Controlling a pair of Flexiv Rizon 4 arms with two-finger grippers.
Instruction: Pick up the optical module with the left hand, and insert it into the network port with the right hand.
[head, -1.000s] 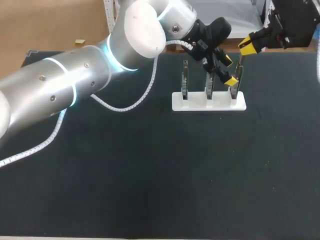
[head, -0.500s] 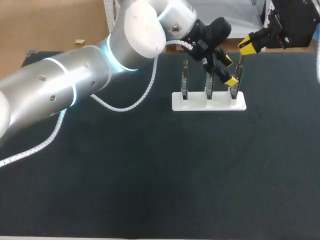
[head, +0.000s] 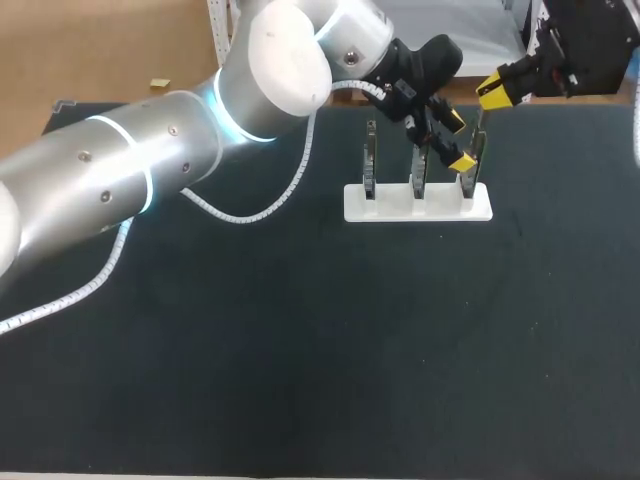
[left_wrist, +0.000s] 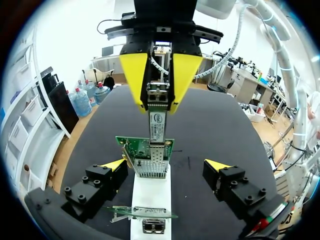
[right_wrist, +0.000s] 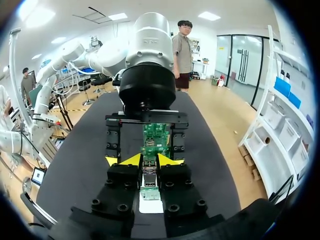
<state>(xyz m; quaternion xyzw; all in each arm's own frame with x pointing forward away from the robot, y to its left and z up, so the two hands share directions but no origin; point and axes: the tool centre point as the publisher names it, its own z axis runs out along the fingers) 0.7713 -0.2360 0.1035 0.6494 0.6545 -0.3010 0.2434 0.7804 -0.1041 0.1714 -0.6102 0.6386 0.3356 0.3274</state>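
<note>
Head view, L to R: the left arm (head: 150, 150) came in from the left over the dark table (head: 300, 350). Its left gripper (head: 459, 140) sat at the right end of a white stand (head: 400, 208) holding three upright network cards. Its fingers were spread wide, one each side of the rightmost network card (left_wrist: 145, 146), gripping nothing. The right gripper (right_wrist: 145, 161) came in from the far right corner, fingers closed on the optical module (left_wrist: 157, 117), a slim metal bar w/ a white label.

Progress, as a judgement: pickup and handover looked done, since the module was w/ the right arm, not the left. Insertion looked underway: the module's nose met the mouth of the network port (left_wrist: 151, 167) on that card's edge. How deep it sat couldn't be told. Left to do: push home, let go.

The module's long axis ran straight from the right fingers to the port, in line w/ the card. Nose pointed at the port, tail end in the fingers.
</note>
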